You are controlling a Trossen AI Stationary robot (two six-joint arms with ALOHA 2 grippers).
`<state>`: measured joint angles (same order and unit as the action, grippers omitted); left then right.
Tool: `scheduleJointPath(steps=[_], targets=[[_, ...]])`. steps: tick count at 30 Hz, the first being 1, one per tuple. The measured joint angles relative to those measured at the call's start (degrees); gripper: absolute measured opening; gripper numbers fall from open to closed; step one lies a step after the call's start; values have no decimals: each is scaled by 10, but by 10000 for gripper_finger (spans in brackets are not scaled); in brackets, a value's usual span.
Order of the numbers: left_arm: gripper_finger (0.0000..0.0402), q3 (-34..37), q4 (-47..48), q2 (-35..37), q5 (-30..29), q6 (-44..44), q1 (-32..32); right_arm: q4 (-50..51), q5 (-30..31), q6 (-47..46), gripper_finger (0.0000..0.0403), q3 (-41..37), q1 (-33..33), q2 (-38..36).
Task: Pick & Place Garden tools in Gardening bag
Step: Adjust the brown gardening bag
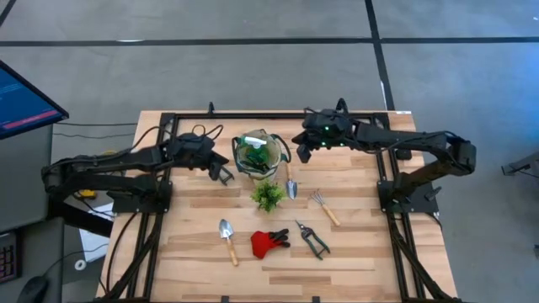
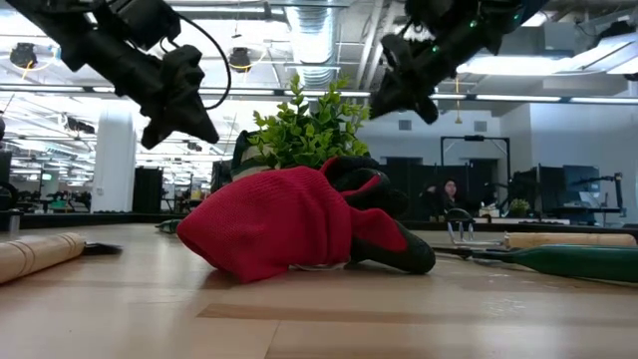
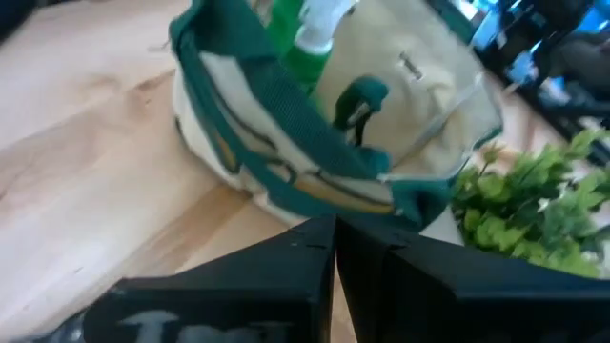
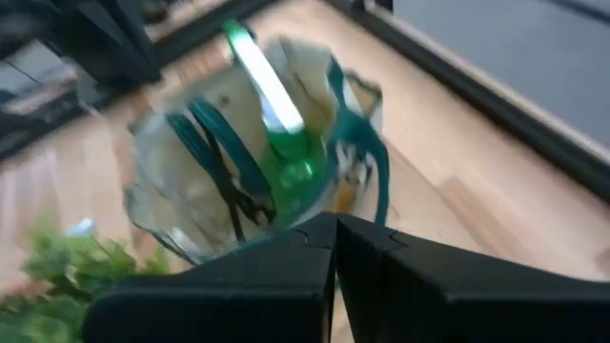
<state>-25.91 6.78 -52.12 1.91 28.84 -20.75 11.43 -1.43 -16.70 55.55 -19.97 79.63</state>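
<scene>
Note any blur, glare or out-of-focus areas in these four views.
High view: evenly lit, sharp. Low view: red fabric gloves are sharp; bright ceiling lights behind wash out the upper right. Left wrist view: round beige fabric bag with dark green rim is smeared. Right wrist view: green plastic spray bottle inside the bag is blurred.

Open-plan office lab, exposed ceiling ducts, desk monitors

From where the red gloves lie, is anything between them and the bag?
Yes. In the high view the small plant stands on the table directly between the red gloves and the bag, close under the bag. A carry has to go over or around it.
</scene>
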Motion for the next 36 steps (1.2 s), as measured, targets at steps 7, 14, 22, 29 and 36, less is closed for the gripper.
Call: scheduleJointPath(steps=[7, 14, 22, 29, 36], targets=[[2, 24, -19, -14, 0, 6, 0, -24, -6, -16, 0, 0, 8, 64], [2, 33, -41, -59, 7, 18, 0, -63, -17, -20, 0, 0, -2, 122], [2, 32, -207, -191, 36, 31, 0, -93, -85, -24, 0, 1, -34, 145], [2, 32, -327, -275, 96, 51, 0, -144, -140, -24, 0, 2, -56, 155], [2, 32, -411, -326, 102, 62, 1, -153, -169, -11, 0, 37, -66, 196]])
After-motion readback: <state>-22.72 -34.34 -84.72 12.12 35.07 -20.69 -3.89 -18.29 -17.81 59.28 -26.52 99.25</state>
